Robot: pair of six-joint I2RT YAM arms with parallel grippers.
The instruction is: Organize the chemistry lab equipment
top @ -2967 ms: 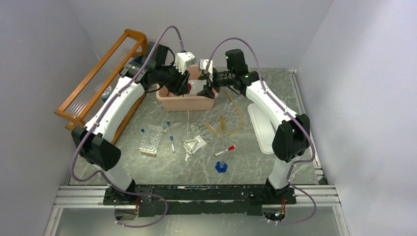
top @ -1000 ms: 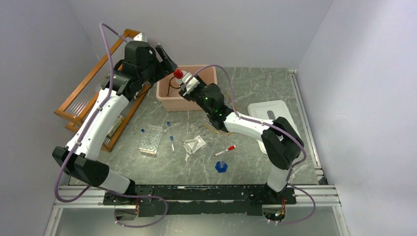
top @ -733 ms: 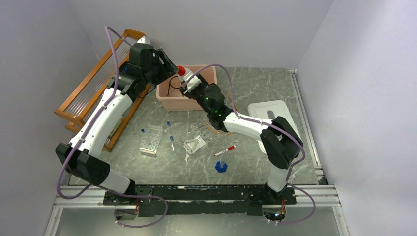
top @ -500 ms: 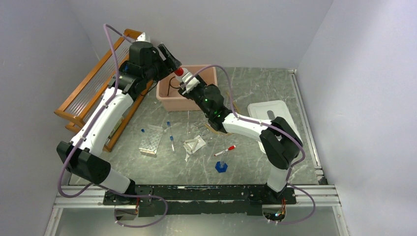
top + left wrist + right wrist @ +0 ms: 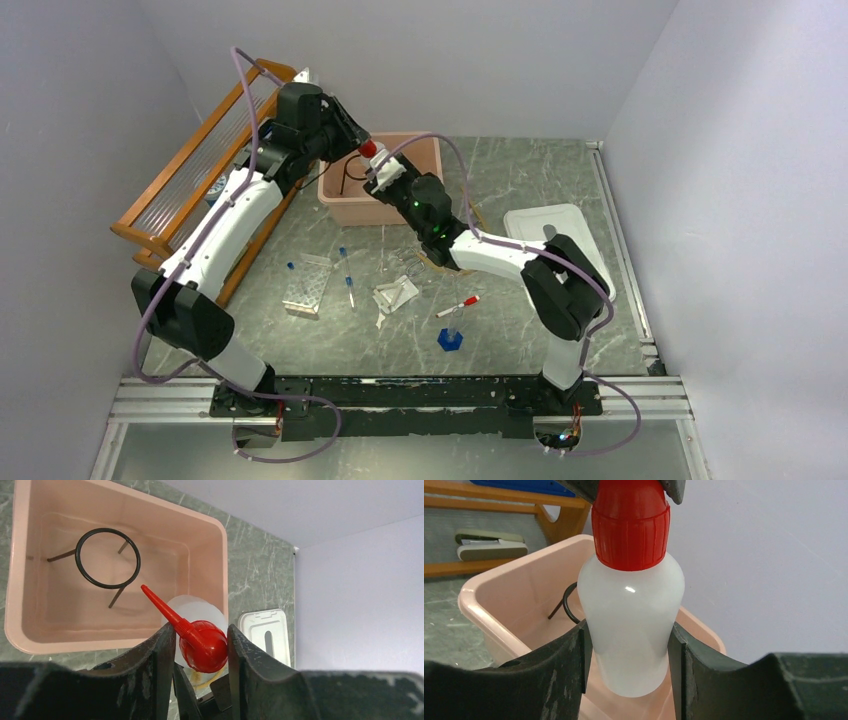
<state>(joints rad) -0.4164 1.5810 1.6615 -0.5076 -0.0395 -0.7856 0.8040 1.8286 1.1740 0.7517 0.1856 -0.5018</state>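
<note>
1. Grip on clear red-capped squeeze bottle (image 5: 630, 630) from both ends: right gripper (image 5: 629, 655) clamped narrow around the translucent white body, left gripper (image 5: 201, 647) pinched on the red cap from above.
2. Held in the air over the middle of pink bin (image 5: 210, 565).
3. Long axis clearly tilted, cap uppermost. Thin red spout slanting off the cap over the bin's inside, tip aimed toward black wire ring (image 5: 76, 559).
4. Ring inside the bin, in its left half, legs spread out from it.
5. Bottle body plain milky white, cap ribbed red.
6. Against one second earlier: left gripper already at the cap then. Right gripper and bottle about where they were.
7. Elsewhere: wooden slatted rack (image 5: 200, 150) left of the bin, white lid (image 5: 530, 218) to the bin's front-right, blue-capped tubes (image 5: 350, 290) and clear tube rack (image 5: 308, 285) in front of the bin.
</note>
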